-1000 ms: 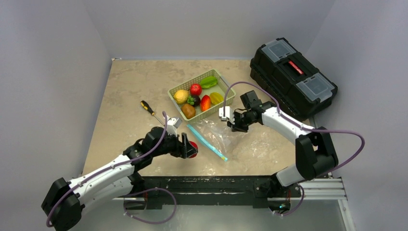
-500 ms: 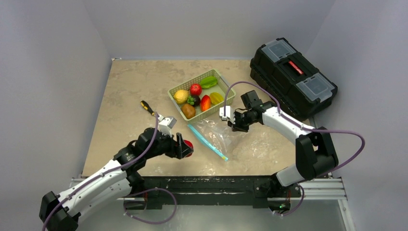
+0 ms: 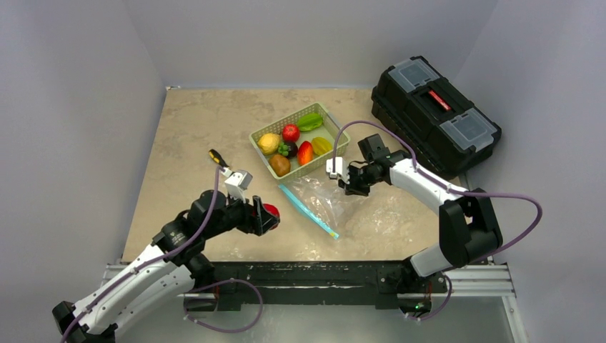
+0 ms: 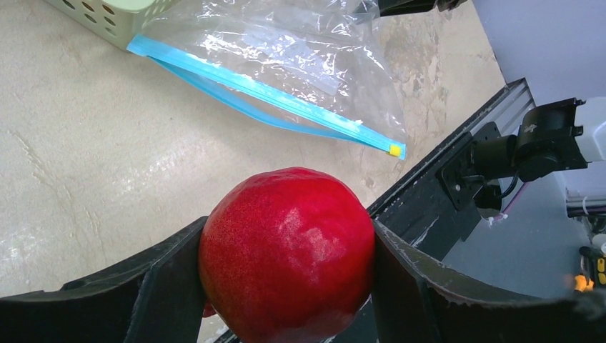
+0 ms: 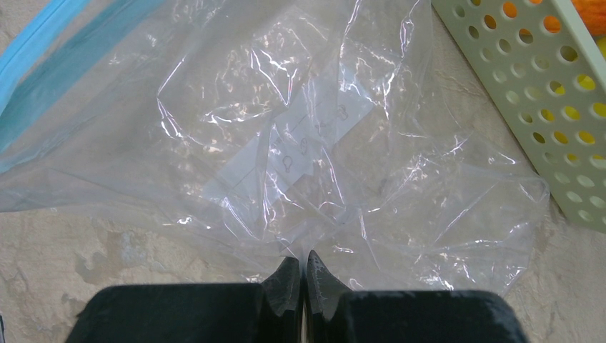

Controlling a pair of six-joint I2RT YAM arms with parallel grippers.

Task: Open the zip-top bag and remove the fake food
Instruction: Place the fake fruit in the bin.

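The left gripper [image 3: 263, 216] clamps a glossy red round plastic fruit [image 4: 286, 250] between its black fingers. The right gripper [image 5: 303, 282], tips pressed together, pinches the near edge of the clear crinkly zip-top bag [image 5: 286, 143]. The bag lies spread before it, with the light-blue zipper strip [image 4: 264, 93] on the far side. A pale green perforated basket [image 5: 529, 93] stands just beside.

Bare tabletop [image 3: 186, 121] far left; screwdriver [image 3: 218, 158], basket [image 3: 314, 166], zip-top bag [image 3: 314, 196], toolbox [image 3: 436, 114] as obstacles.

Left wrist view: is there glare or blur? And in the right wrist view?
Left wrist view: soft glare on the red fruit, glints on the bag. Right wrist view: white glints across the bag, no blur.
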